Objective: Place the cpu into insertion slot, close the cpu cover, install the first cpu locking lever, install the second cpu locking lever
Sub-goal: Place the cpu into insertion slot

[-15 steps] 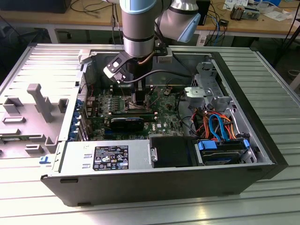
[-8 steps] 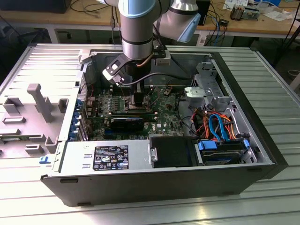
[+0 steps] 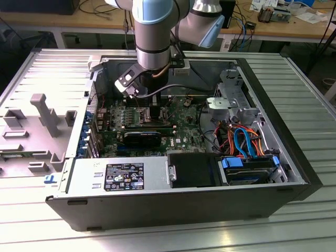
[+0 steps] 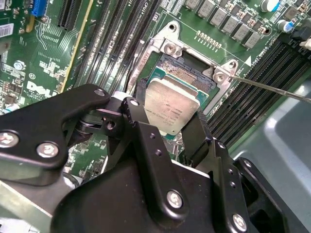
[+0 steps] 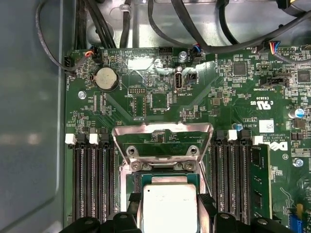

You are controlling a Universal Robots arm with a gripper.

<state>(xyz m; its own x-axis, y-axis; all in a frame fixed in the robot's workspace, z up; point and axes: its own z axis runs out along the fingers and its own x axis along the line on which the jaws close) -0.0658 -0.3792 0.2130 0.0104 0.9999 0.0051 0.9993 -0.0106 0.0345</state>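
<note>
We see bright, even room light in the exterior view. The ribbed pale grey metal table shines evenly, while the inside of the open dark grey computer case lies dimmer. The green motherboard sits in shade beneath the grey and pale blue robot arm.

In the first wrist view, glare washes the small flat square silver-grey chip almost white. The thin silver metal frame plate gleams along its upper edge, and a milky reflection spreads over the board beyond it.

In the second wrist view the chip carries a softer sheen, and the dark square socket recess behind it stays in shadow
</note>
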